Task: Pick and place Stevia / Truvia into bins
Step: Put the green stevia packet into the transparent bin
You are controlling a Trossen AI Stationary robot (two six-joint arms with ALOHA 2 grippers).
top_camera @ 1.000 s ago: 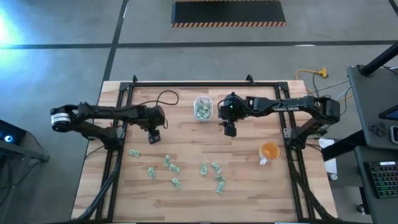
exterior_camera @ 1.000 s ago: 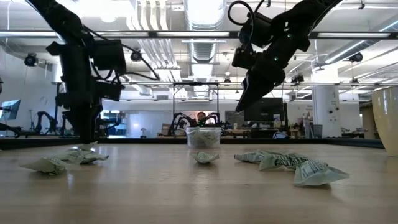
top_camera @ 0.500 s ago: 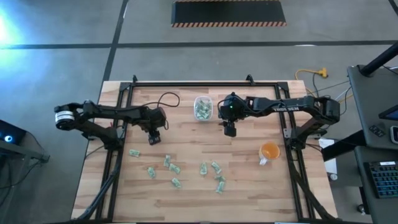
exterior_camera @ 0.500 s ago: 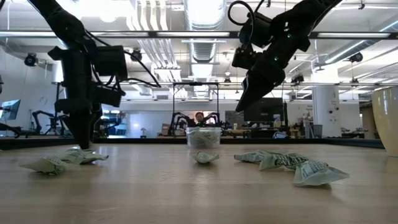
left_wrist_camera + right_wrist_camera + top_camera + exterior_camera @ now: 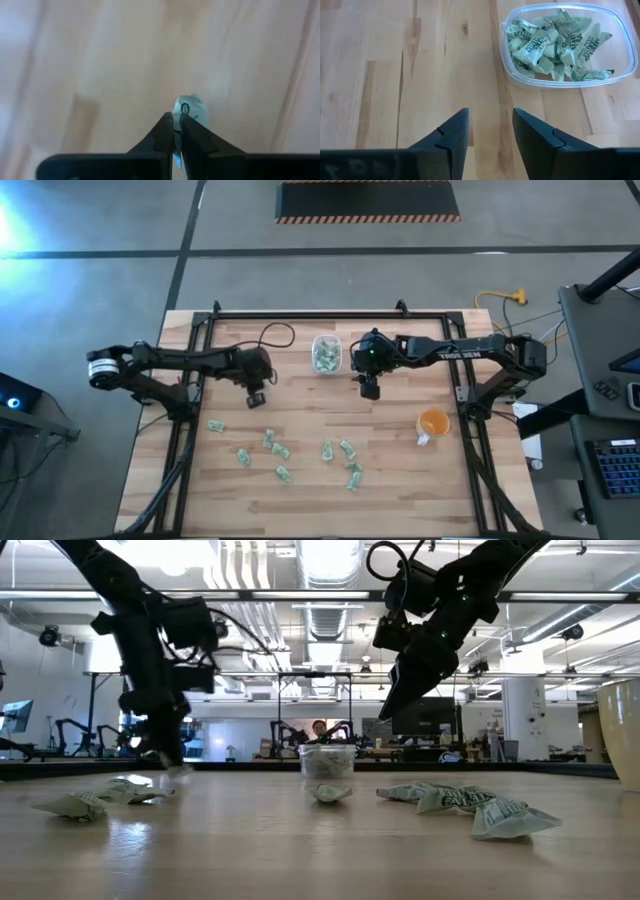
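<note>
Several green-and-white Stevia packets [image 5: 283, 450] lie loose on the near half of the wooden table. The clear bin [image 5: 326, 354] stands at the far middle with several packets [image 5: 555, 42] inside. My left gripper [image 5: 257, 399] is left of the bin, low over the table, shut on one packet [image 5: 192, 111]. My right gripper [image 5: 369, 390] hangs just right of the bin, open [image 5: 490, 125], with bare wood between its fingers. My left gripper pinches one end of a packet between its two fingertips [image 5: 186, 125]. The packet's other end [image 5: 192, 105] sticks out past the tips. The fingers come from above, pointing down. Whether the packet is clear of the table, I cannot tell.
An orange cup [image 5: 433, 423] stands near the table's right side and shows large at the low view's right edge [image 5: 625, 730]. A black frame [image 5: 300, 315] runs along the far edge and down both sides. Bare wood lies between the bin and the loose packets.
My left gripper has shut on a packet on the table and has moved toward the table's right edge, tipping as it went. The packet has gone with it.
</note>
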